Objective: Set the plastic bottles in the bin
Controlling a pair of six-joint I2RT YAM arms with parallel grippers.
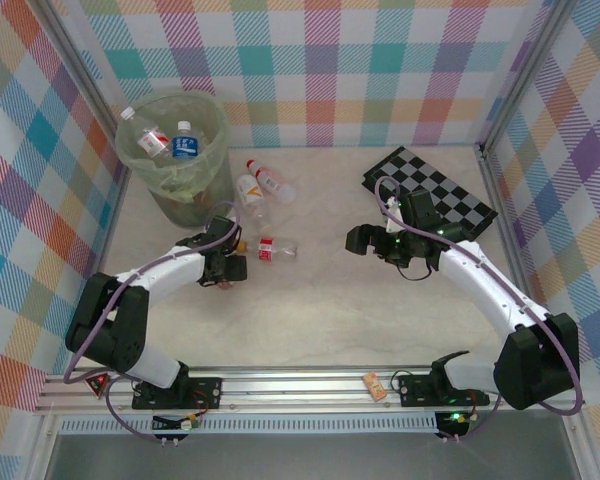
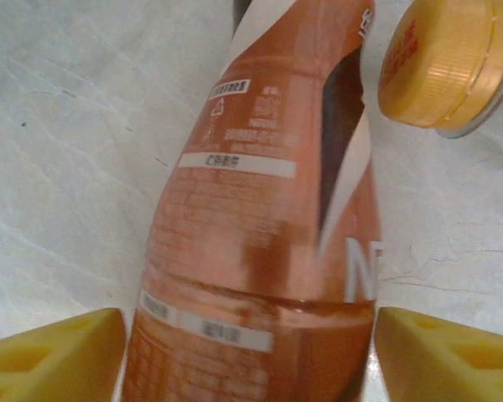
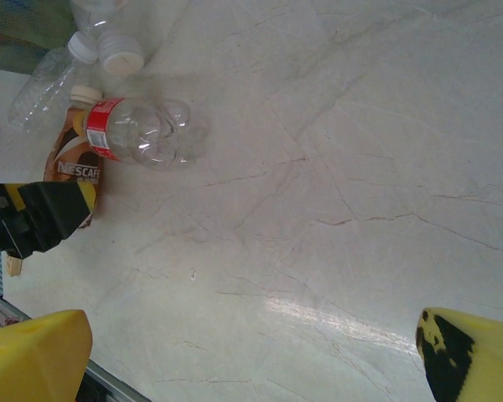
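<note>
Step in hand: pickup of one more bottle by the left arm.

- left gripper [image 1: 225, 267]: low at left-centre of the top view, below the bin. In its wrist view the yellow fingers [image 2: 54, 356] sit in the two bottom corners at both flanks of a brown Nescafé coffee bottle [image 2: 260, 234]. How firm any pinch on the body is cannot be told.
- The coffee bottle lies on the table, running up the middle of the wrist frame. It does not look lifted yet.
- An orange-yellow cap [image 2: 444, 59] on a clear neck sits at upper right of that frame, just beside the coffee bottle. It probably belongs to the red-label clear bottle [image 3: 142, 130].
- right gripper [image 3: 256, 352]: fingers spread wide at the bottom corners of its view, with bare tabletop between them. It is idle, right of centre near the checkerboard [image 1: 440, 190].
- bin [image 1: 190, 190]: upper left of the top view, with two bottles showing inside, one blue-label bottle [image 1: 185, 143] and one clear bottle [image 1: 145, 135].
- Two more clear bottles [image 1: 260, 185] lie on the table just right of the bin.

Judgement: the task is partly done, with about four bottles left on the table.

Next move: make sure the grip is firm, lift straight up without dragging the neighbouring cap, carry up-left over the bin rim, then release.
</note>
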